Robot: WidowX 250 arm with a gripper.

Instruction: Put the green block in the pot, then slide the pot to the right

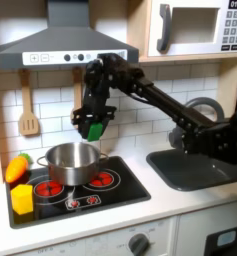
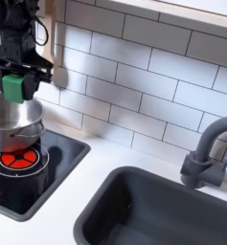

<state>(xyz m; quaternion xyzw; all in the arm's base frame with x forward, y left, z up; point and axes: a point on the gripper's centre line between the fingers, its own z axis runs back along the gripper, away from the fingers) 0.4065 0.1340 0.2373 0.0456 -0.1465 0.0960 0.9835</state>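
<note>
In the first exterior view, the black robot gripper (image 1: 94, 128) is hanging above the toy stove with its fingers clamped on the small bright green block (image 1: 94, 129), holding it in the air just above the far rim of the round shiny silver metal pot (image 1: 72, 163). The pot is sitting on the black stovetop (image 1: 125, 185), beside a yellow block (image 1: 22, 198) and an orange carrot-like toy with a green tip (image 1: 17, 166) toward the first exterior view's left. In the second exterior view, the gripper (image 2: 13, 88) is pinching the green block (image 2: 12, 88) directly over the pot (image 2: 21, 120), clear of its rim, while a dark grey sink (image 2: 172, 215) with a grey faucet (image 2: 207, 153) is lying toward the second exterior view's right.
</note>
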